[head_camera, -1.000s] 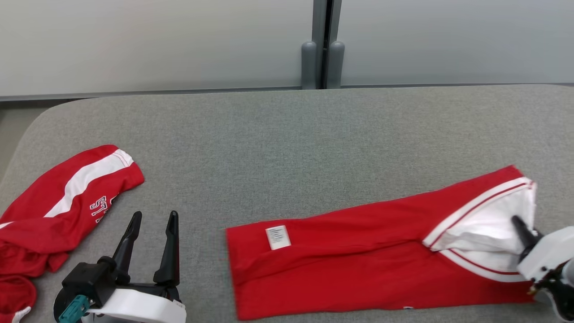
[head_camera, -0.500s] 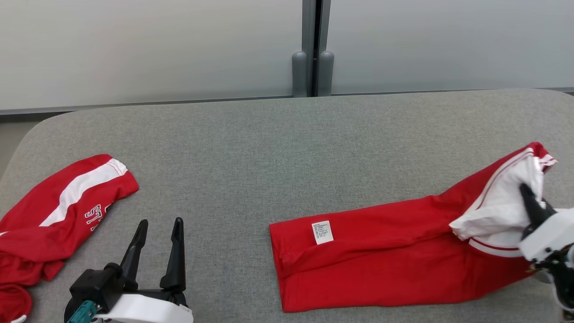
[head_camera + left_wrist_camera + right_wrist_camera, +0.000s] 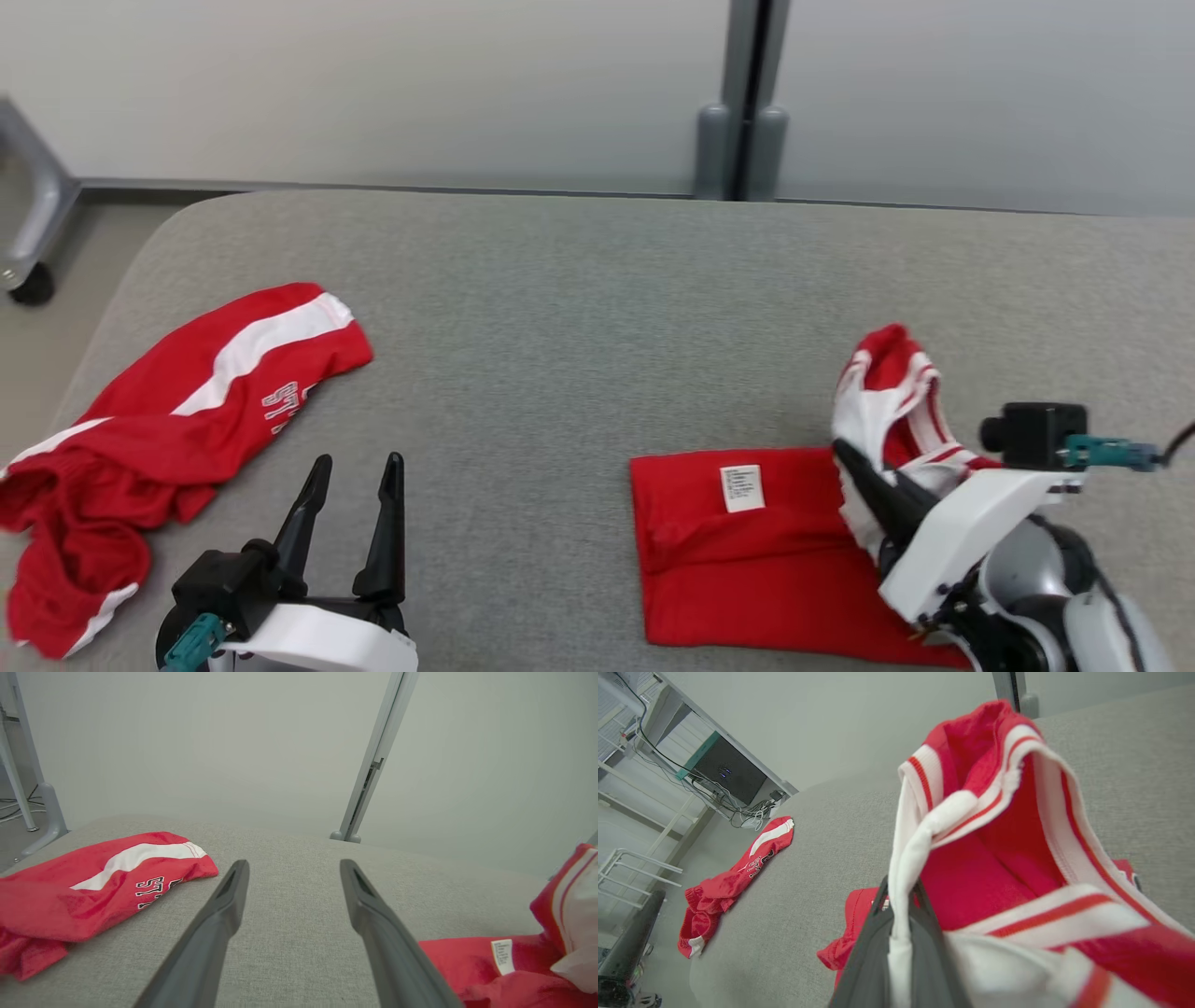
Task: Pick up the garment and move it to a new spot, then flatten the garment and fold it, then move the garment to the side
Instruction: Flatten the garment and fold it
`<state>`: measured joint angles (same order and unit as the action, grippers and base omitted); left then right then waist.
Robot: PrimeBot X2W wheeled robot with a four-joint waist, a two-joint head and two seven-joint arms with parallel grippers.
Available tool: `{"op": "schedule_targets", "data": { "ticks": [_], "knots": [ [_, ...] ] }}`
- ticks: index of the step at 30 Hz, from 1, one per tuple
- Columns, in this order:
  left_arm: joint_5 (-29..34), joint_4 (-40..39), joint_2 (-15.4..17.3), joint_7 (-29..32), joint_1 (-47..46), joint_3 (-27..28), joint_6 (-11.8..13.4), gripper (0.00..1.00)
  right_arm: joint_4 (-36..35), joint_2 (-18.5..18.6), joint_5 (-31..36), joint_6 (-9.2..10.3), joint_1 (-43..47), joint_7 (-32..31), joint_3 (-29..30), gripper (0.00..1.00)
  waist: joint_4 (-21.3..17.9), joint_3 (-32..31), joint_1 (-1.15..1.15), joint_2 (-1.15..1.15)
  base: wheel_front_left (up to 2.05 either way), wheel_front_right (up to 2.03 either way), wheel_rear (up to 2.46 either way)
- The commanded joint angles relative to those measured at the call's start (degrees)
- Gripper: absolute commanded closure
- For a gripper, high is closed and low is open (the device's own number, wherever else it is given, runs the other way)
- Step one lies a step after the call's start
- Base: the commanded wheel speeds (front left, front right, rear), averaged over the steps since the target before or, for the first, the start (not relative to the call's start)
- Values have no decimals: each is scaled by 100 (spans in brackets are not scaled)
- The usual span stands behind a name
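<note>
The garment [image 3: 738, 551] is red with white-and-red striped trim and a small white label [image 3: 742, 488]; it lies at the front right of the grey padded table [image 3: 560, 327]. My right gripper [image 3: 845, 457] is shut on the trimmed edge and holds that end [image 3: 887, 392] bunched up above the flat part. In the right wrist view the white trim runs between the closed fingers of the right gripper [image 3: 900, 891], with the garment [image 3: 994, 858] draped around them. My left gripper [image 3: 359, 462] stands open and holds nothing at the front left, and the left gripper [image 3: 294, 865] hovers over bare table.
A second red garment [image 3: 187, 411] with a white stripe and lettering lies crumpled at the table's left end, close to the left gripper. A grey post [image 3: 742, 140] stands behind the table. A metal frame leg with a caster [image 3: 28, 271] is on the floor far left.
The camera has shifted. My right gripper has carried the trimmed end up and leftward over the garment, so the part lying flat is much shorter. The left gripper has stayed open in place.
</note>
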<state>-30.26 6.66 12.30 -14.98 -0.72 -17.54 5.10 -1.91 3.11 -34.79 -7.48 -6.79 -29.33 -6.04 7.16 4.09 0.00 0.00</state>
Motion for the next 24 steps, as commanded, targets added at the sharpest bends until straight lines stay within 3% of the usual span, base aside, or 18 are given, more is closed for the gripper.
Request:
{"op": "schedule_targets", "data": {
  "ticks": [1, 9, 16, 17, 18, 19, 24],
  "knots": [
    [24, 37, 25, -19, -107, 9, -21, 0, 68, -4, -24, -4, 3, -9, -86, 100, 251, 12, 0, 0, 0, 0, 0],
    [-19, 232, -9, -4, -199, -59, -100, 0, 809, -6, -383, -4, -163, 259, -627, 100, 745, 31, 0, 0, 0, 0, 0],
    [-42, 317, -55, -11, -248, -47, -101, 0, 1532, -6, -725, -4, -423, 504, -1006, 100, 858, 64, 0, 0, 0, 0, 0],
    [-41, 328, -57, -13, -245, -43, -100, 0, 1613, -5, -732, -4, -465, 542, -1046, 70, 852, 67, 0, 0, 0, 0, 0],
    [-44, 336, -57, -14, -241, -33, -99, 0, 1704, -4, -734, -4, -494, 546, -1084, 5, 840, 67, 0, 0, 0, 0, 0],
    [-48, 349, -53, -15, -231, -23, -95, 0, 1756, -6, -753, -4, -511, 558, -1154, 0, 819, 61, 0, 0, 0, 0, 0],
    [-56, 390, -32, -18, -185, 12, -87, 0, 1652, -5, -930, -4, -611, 626, -1459, 0, 620, -36, 0, 0, 0, 0, 0]
  ]
}}
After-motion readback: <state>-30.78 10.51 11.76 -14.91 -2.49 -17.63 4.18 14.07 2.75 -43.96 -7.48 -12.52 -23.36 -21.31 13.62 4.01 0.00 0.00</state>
